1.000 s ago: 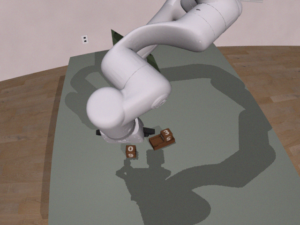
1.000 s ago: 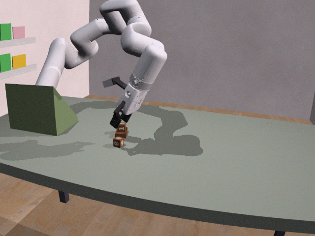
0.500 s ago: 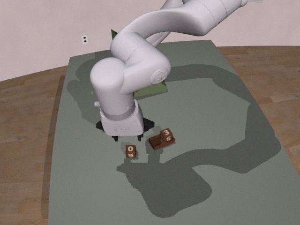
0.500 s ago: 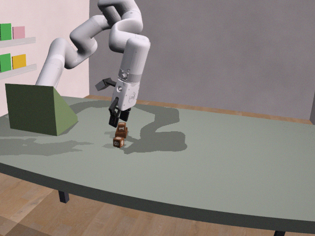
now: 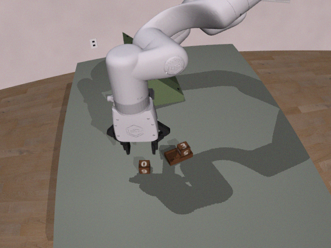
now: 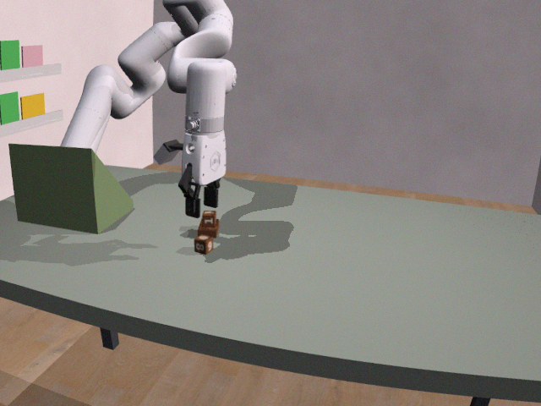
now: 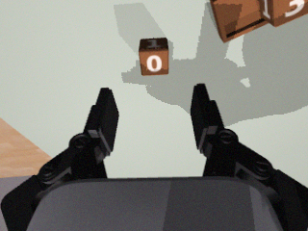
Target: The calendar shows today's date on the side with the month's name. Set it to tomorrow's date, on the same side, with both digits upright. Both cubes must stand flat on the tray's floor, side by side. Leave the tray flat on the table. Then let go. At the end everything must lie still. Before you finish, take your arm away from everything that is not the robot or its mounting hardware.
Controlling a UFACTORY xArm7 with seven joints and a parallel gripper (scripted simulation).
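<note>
A brown wooden tray (image 5: 178, 156) lies flat on the table with one cube (image 5: 183, 149) in its right half, 3 on top; its left half is empty. The tray also shows at the top right of the wrist view (image 7: 241, 16). A second cube (image 5: 144, 167) stands loose on the table left of the tray, 0 on top and 9 on the near side; it shows in the wrist view (image 7: 154, 57) and in the exterior view (image 6: 204, 244). My gripper (image 5: 139, 150) points straight down, open and empty, hovering right above the loose cube, fingers apart from it.
A green wedge-shaped block (image 6: 65, 188) stands on the table behind the arm, also in the top view (image 5: 163, 90). Shelves with coloured boxes (image 6: 21, 79) hang on the left wall.
</note>
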